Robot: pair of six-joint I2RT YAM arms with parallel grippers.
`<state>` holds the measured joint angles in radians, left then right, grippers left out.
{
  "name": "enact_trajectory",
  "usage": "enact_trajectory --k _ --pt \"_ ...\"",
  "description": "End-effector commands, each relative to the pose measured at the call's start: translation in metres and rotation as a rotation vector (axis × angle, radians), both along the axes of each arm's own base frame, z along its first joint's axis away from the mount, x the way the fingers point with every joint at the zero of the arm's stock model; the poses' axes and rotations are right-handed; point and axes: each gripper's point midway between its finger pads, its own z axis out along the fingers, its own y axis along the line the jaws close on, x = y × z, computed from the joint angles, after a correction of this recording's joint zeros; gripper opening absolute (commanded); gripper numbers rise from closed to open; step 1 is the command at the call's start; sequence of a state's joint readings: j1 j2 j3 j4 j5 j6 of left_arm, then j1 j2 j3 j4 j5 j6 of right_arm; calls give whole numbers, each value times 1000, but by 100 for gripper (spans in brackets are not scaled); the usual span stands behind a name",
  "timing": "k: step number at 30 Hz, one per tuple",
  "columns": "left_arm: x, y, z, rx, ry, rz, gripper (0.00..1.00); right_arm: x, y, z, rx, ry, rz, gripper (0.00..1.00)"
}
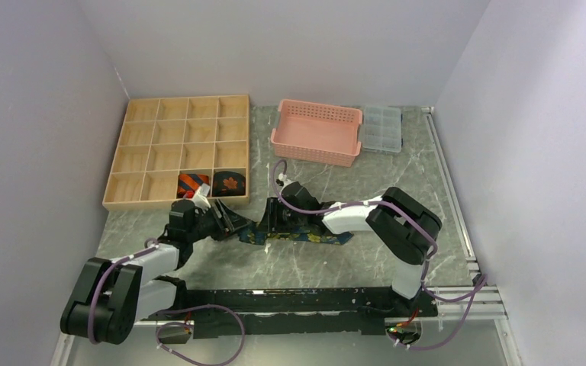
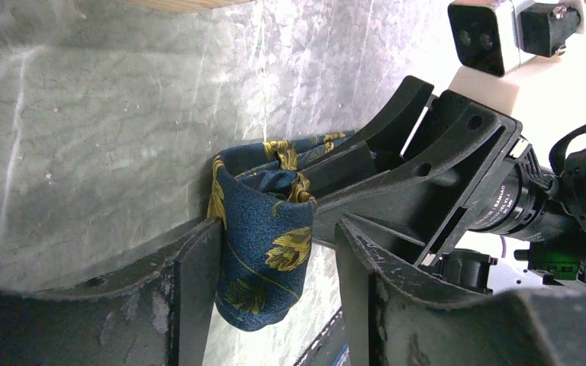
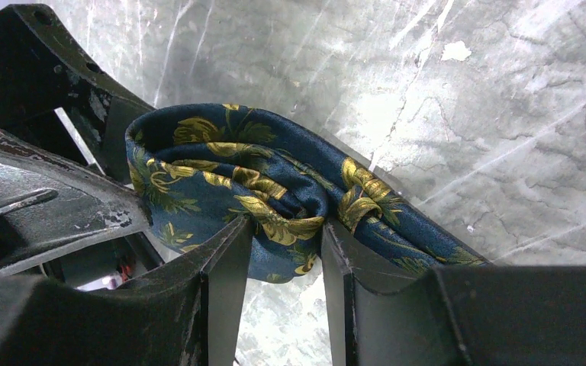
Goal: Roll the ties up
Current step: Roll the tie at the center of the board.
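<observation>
The floral tie (image 1: 309, 237), dark blue with yellow-green print, lies on the marble table with its left end partly rolled. My right gripper (image 1: 272, 219) is shut on the roll's core; the right wrist view shows both fingers pinching the tie (image 3: 221, 152) at the gripper (image 3: 284, 232). My left gripper (image 1: 233, 222) is open around the roll's end; in the left wrist view the tie (image 2: 263, 221) touches only one finger of the gripper (image 2: 275, 240). The striped tie (image 1: 193, 183) and the leaf-motif tie (image 1: 229, 183) sit rolled in adjacent front compartments of the wooden tray (image 1: 188, 99).
The wooden compartment tray stands at the back left, close behind my left gripper. A pink basket (image 1: 313, 158) and a clear compartment box (image 1: 381, 128) stand at the back centre. A metal rail (image 1: 450, 191) runs along the table's right edge.
</observation>
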<state>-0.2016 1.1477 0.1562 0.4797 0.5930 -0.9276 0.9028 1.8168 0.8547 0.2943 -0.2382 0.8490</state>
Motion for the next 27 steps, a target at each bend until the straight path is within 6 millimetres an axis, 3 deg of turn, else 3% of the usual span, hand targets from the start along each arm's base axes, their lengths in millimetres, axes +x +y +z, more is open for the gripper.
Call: enact_trajectory --k 1,4,11,16,19,21,27 --pt "-11 -10 9 -33 -39 -74 55 1 -7 -13 -23 8 -15 42" --pt "-13 -11 9 -36 -40 -84 46 0 -6 -14 -19 13 -13 42" --pt "-18 -24 13 -29 -49 -142 42 1 -4 -11 -9 11 -14 41" --pt "-19 -24 16 -11 -47 -138 61 0 -4 -12 -6 14 -13 41" --pt "-20 -21 15 9 -48 -128 61 1 -5 -11 -3 12 -15 41" --pt "-22 -22 15 12 -46 -131 54 1 -5 -11 0 12 -15 41" --pt "-23 -22 12 24 -37 -141 21 0 -5 -8 10 8 -13 41"
